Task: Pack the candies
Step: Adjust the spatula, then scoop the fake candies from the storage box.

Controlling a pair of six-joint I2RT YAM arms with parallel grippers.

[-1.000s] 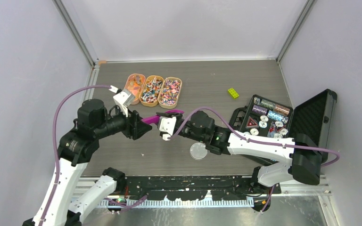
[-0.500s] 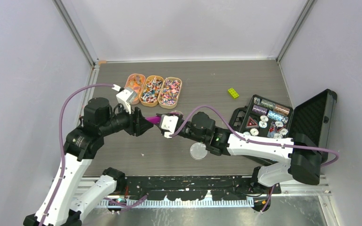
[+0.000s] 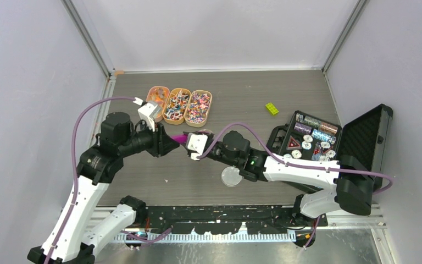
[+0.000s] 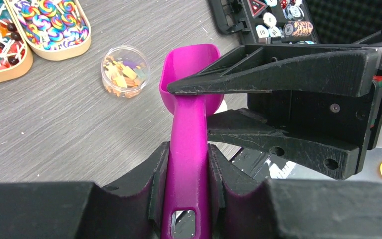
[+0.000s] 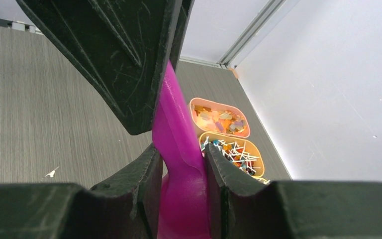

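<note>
- Candies [image 3: 198, 106] lie in three tan trays [image 3: 167, 114] at the back left of the table [image 3: 286, 93]. A few orange ones also sit in a small clear jar [image 4: 125, 70] just beyond the scoop's bowl.
- Between the two arms hangs the magenta scoop [image 4: 188, 134], above the table, with its long axis running left to right from one hand to the other. The handle end is toward the left arm and the bowl toward the right.
- The left hand [image 4: 187, 154] is narrowed, its fingers looking pressed to both sides of the handle.
- The right hand [image 5: 181, 154] is likewise narrowed, clamping the scoop at the neck near the bowl, so both hands appear to hold it at once.
- From the hands, the trays lie farther back and to the left, so the left arm is the nearer one. The next move likely turns on the right hand letting go, leaving the left to swing the bowl toward them.
- A clear round lid [image 3: 231, 176] lies near the right arm.
- No brand or writing can be read, and the markings on the chips in the black case [image 3: 369, 129] are too small.
</note>
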